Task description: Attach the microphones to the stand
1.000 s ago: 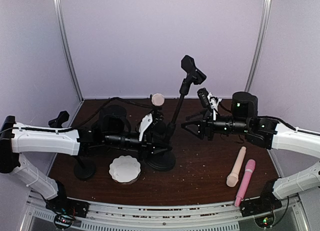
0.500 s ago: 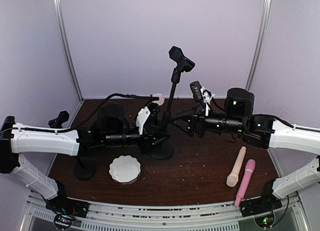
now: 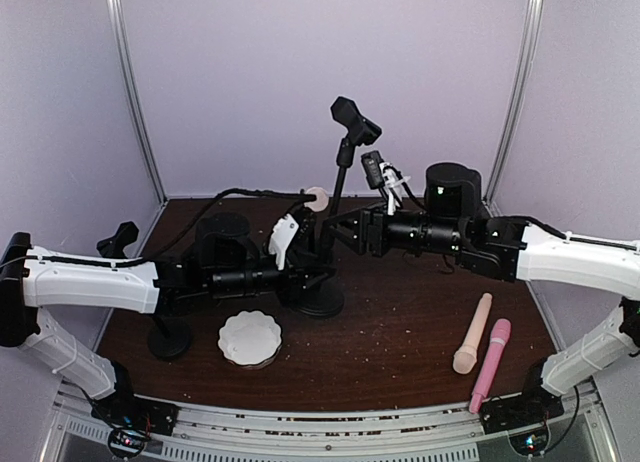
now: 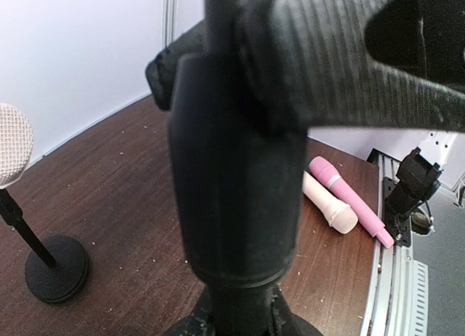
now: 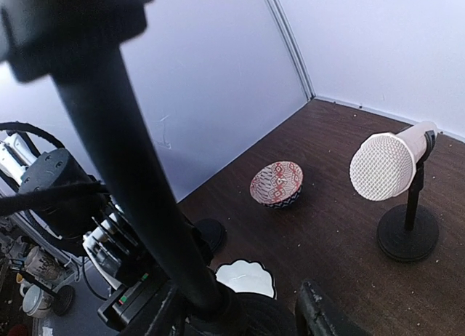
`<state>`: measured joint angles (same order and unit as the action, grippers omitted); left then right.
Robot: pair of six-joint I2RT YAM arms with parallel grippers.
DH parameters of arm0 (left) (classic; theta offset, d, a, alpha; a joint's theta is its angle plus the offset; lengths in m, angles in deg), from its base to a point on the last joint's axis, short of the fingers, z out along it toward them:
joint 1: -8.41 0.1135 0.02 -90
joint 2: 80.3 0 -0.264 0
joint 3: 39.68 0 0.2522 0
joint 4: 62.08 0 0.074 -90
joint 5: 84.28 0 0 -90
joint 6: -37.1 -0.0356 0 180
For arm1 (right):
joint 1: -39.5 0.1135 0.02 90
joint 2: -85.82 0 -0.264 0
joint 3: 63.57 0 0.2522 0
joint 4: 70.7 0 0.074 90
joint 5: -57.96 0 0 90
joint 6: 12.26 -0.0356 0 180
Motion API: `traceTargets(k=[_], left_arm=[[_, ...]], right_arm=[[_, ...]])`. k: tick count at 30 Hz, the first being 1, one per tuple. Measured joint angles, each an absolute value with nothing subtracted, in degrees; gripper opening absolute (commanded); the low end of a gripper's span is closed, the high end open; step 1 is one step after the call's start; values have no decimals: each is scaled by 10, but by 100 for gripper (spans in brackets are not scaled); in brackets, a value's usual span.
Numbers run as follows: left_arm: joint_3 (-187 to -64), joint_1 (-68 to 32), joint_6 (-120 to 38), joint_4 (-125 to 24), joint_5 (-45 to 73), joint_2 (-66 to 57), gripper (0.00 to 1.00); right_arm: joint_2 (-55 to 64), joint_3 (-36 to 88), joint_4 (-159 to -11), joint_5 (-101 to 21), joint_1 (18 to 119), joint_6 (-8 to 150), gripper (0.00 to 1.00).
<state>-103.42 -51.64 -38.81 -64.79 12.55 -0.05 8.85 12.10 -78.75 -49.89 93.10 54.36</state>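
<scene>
On the worktop (image 3: 400, 322), the left pincer (image 3: 315, 275) is clamped low on the stand (image 3: 342, 172). The right pincer (image 3: 340, 232) straddles its pole higher up, half-open and not gripping. A cream microphone (image 3: 472, 334) and a pink microphone (image 3: 491, 364) lie near-right. A third microphone (image 3: 316, 198) sits mounted behind.

free: bare table (image 3: 400, 332) between stand (image 3: 322, 300) and lying microphones (image 3: 473, 333) | blocked: white dish (image 3: 250, 338) front-left of stand

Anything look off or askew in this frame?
The tall stand in the middle leans right rather than standing upright, its clip empty, with the left gripper shut on its pole. A cream microphone and a pink microphone lie unattached nearby.
</scene>
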Motion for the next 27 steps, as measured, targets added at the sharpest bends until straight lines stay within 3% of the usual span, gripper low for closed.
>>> traceTargets(k=[5,11,18,19,22,24,27], left_arm=[[-1034,-516,-387,-648,119,-1,0],[-1031,-516,-379,-649,114,-1,0],[-1029,-510,-392,-651,174,-1,0],[-1029,-508,-397,-655,200,-1,0],[-1029,-505,-407,-669,262,-1,0],[-1030,-505,-410,-676,290,0,0],[-1028,-505,-406,-679,305,0,0]], right_arm=[[69,138,-804,-511,933,533,36],[60,153,-820,-522,935,532,0],[62,163,-846,-599,924,630,0],[68,163,-850,-615,923,647,1],[85,158,-860,-662,912,690,31],[92,158,-870,-679,909,711,45],[99,158,-886,-675,900,735,51]])
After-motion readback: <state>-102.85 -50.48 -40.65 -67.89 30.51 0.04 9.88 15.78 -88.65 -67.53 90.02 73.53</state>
